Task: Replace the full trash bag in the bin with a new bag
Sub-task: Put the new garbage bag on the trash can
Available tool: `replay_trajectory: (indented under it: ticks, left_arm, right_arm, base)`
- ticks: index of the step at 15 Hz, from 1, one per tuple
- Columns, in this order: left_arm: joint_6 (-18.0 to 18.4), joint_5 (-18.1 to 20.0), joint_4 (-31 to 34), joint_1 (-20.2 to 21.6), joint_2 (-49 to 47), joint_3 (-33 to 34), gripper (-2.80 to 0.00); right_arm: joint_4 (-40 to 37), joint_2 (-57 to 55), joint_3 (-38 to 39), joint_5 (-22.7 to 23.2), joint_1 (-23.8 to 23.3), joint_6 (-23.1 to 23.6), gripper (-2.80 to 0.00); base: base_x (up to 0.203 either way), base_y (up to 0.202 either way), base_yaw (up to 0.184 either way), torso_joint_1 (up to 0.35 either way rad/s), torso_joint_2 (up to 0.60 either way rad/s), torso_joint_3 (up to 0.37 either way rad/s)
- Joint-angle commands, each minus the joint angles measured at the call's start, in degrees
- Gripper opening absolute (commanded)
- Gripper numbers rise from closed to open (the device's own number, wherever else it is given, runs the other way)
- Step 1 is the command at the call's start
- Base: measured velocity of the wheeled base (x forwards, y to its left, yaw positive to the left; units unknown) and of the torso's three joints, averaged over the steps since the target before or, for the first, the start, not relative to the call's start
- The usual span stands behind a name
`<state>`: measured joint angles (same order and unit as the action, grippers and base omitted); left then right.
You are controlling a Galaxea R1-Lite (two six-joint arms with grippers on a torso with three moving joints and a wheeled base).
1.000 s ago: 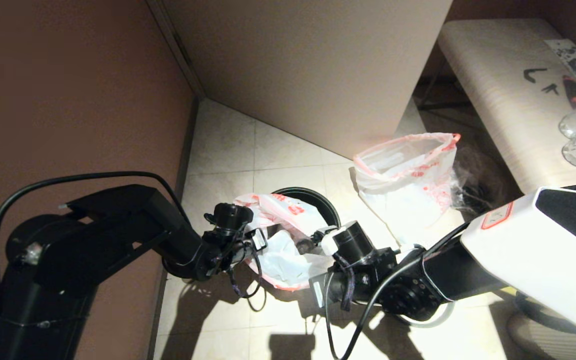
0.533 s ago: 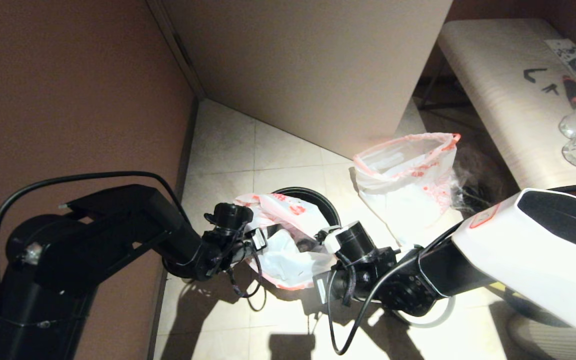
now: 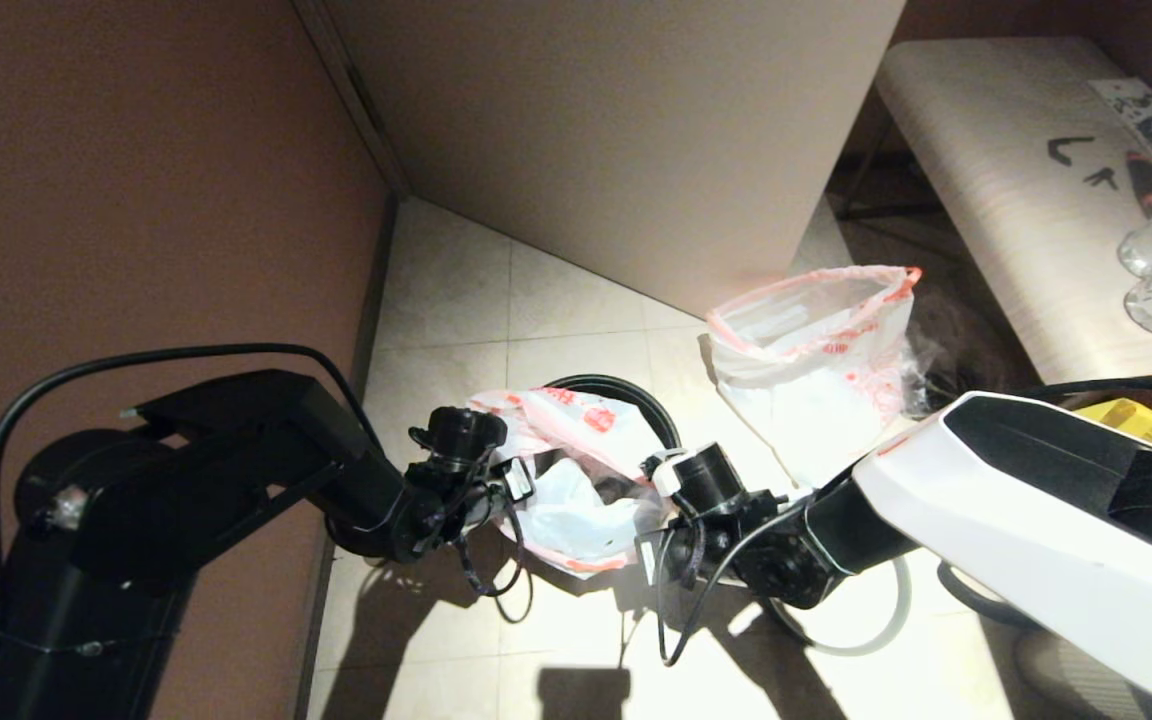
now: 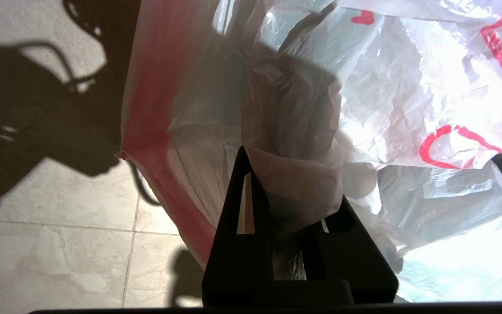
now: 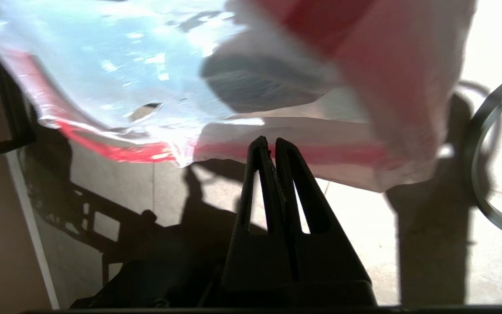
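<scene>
Since a second ago the right arm has swung in and lower; its right gripper [image 5: 269,144], fingers pressed together and holding nothing, sits just below the new bag's [image 3: 576,480] red hem. Pale floor tiles [image 3: 456,290] meet a brown wall [image 3: 136,170]. The left gripper [image 4: 294,183] pinches the slack film draped over the bin [image 3: 661,410]. The full trash bag [image 3: 816,360] stands beyond the right gripper.

Both arms reached low toward the floor.
Left tool [image 4: 294,192] pinched film; right tool [image 5: 268,146] stood closed, holding nothing.
</scene>
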<state>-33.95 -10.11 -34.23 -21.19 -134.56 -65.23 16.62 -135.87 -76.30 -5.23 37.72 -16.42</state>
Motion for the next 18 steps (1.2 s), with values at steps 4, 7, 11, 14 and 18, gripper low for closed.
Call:
replay_trajectory:
  ticks: [4, 7, 11, 14, 18]
  left_arm:
    - [-0.2, -0.1, -0.2, 0.0, -0.1, 0.0, -2.80]
    - [-0.2, 0.2, -0.2, 0.0, 0.1, 0.2, -2.80]
    - [-0.1, 0.9, -0.2, -0.4, 0.2, 0.6, -2.80]
    - [-0.1, 1.3, -0.5, -0.4, 0.4, 0.9, -2.80]
    - [-0.2, 1.6, -1.7, -0.3, 0.4, 1.1, -2.80]
  right_arm:
    - [0.1, -3.1, -0.9, -0.5, -1.6, -0.1, -2.80]
    - [0.2, -4.4, -4.3, -1.0, -3.8, -0.1, -2.80]
    - [0.2, -3.9, -9.6, -1.5, -6.7, -0.4, -2.80]
    - [0.2, -4.1, -10.8, -1.6, -7.7, -0.5, -2.80]
    - [-0.3, 2.3, -4.1, -2.1, -6.2, -2.6, -2.80]
  base:
    - [0.000, 0.000, 0.000, 0.000, 0.00, 0.000]
    - [0.000, 0.000, 0.000, 0.000, 0.00, 0.000]
    - [0.000, 0.000, 0.000, 0.000, 0.00, 0.000]
    - [0.000, 0.000, 0.000, 0.000, 0.00, 0.000]
    - [0.000, 0.000, 0.000, 0.000, 0.00, 0.000]
